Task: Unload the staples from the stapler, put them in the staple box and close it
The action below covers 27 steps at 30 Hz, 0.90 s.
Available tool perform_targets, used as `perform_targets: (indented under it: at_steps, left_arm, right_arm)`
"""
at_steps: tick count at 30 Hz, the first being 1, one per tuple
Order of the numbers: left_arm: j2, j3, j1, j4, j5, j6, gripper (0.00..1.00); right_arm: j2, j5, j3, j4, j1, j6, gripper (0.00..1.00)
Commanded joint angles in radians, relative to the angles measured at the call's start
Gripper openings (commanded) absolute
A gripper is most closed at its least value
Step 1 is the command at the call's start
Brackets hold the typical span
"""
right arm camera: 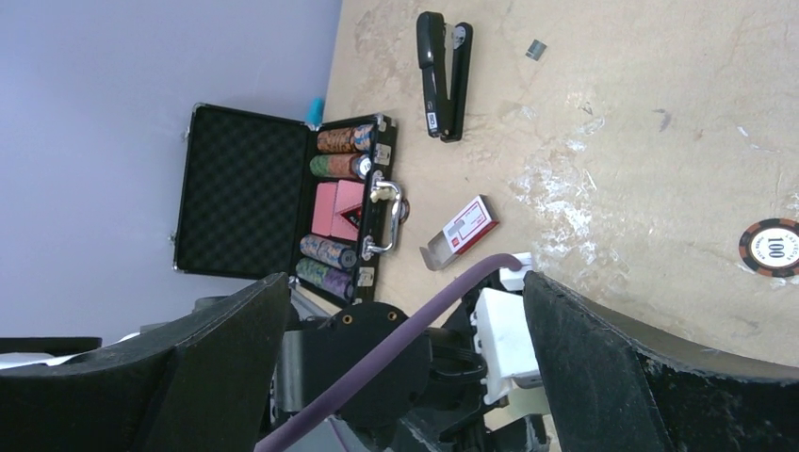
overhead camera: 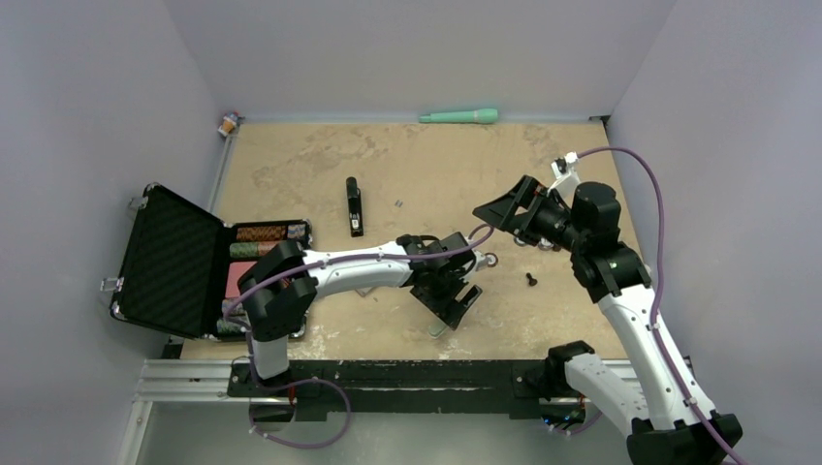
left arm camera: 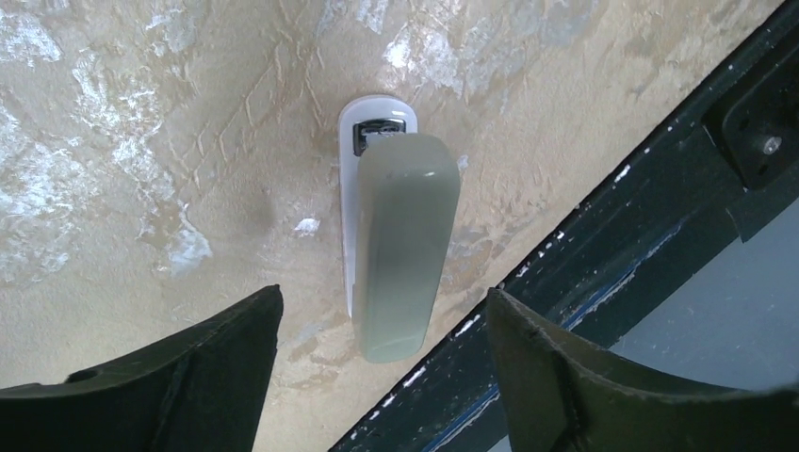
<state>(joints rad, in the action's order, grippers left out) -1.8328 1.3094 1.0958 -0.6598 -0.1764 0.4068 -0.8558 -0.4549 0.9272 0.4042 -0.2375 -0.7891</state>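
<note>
The slim black stapler (overhead camera: 354, 206) lies on the tan table left of centre, and in the right wrist view the stapler (right arm camera: 443, 75) is spread in a narrow V. A tiny grey strip of staples (overhead camera: 398, 202) (right arm camera: 535, 49) rests just to its right. My left gripper (overhead camera: 454, 308) (left arm camera: 383, 297) is open near the table's front edge. It straddles a pale sage-green oblong piece (left arm camera: 400, 245) on a white base without touching it. My right gripper (overhead camera: 499, 205) (right arm camera: 405, 278) hangs open and empty above the table, pointing left over the left arm.
An open black poker case (overhead camera: 174, 262) (right arm camera: 245, 198) with chips lies at the left edge. A clear box with a red-and-white label (right arm camera: 462, 231), a poker chip (right arm camera: 773, 247) and a small black piece (overhead camera: 531, 279) lie mid-table. A teal marker (overhead camera: 458, 116) rests by the back wall.
</note>
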Motion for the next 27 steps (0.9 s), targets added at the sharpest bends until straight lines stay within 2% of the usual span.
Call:
perform_targets:
  at_steps: [1,6,8,12,19,23,27]
  left_arm:
    - [-0.038,0.058,0.007,0.001,0.027,0.019,0.78]
    - [-0.094,0.101,0.008,-0.021,0.014,0.003,0.60]
    - [-0.109,0.119,0.007,-0.038,0.016,-0.003,0.42]
    - [-0.101,0.134,0.008,-0.073,0.032,-0.011,0.00]
    - [0.040,0.072,-0.032,-0.110,0.023,-0.046,0.00]
    - [0.127,0.077,-0.136,-0.149,-0.100,-0.054,0.00]
    - [0.241,0.087,-0.253,-0.156,-0.163,-0.046,0.00]
  right_arm:
    - [0.012,0.007,0.038,0.004,0.000,0.025,0.99]
    - [0.017,0.009,0.036,0.008,-0.002,0.026,0.99]
    - [0.019,0.012,0.036,0.008,-0.001,0.027,0.99]
    - [0.021,0.016,0.035,0.005,-0.001,0.026,0.99]
    - [-0.066,0.010,0.170,0.020,-0.001,0.119,0.99]
    - [-0.117,-0.044,0.226,-0.019,0.000,0.113,0.99]
    - [-0.150,-0.124,0.217,-0.096,0.001,0.061,0.99]
